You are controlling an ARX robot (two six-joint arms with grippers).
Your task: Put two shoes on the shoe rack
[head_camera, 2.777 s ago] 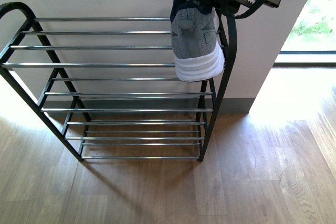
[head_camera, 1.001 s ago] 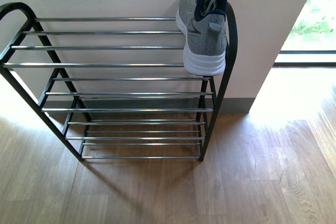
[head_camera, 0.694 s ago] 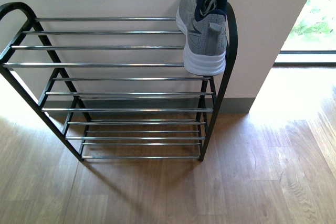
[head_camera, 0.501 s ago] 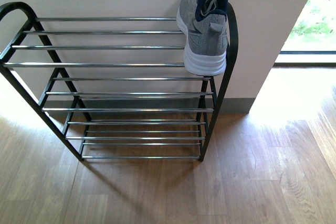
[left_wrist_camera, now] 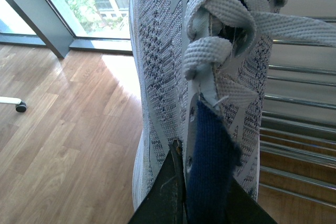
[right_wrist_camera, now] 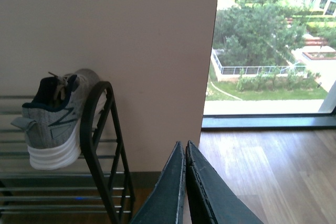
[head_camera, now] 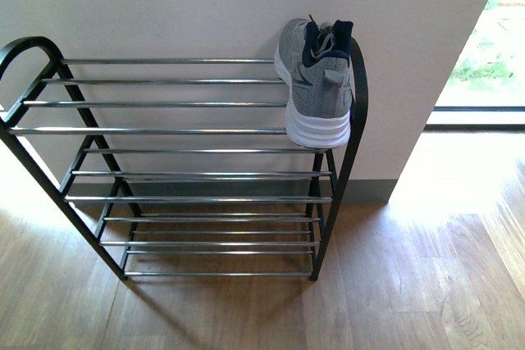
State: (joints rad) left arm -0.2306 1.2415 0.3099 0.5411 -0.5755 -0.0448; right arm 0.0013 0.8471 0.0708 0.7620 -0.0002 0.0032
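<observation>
A grey sneaker (head_camera: pixel 318 88) rests on the top tier of the shoe rack (head_camera: pixel 164 130), at its 3 o'clock end. Its heel faces the camera, and it sits just beside the rounded side piece. The left fingers (left_wrist_camera: pixel 167 198) are clamped on the navy lining of a second sneaker (left_wrist_camera: pixel 168 77), which hangs above the wooden floor (left_wrist_camera: pixel 63 129). The right fingers (right_wrist_camera: pixel 170 192) are pressed together, holding nothing.
</observation>
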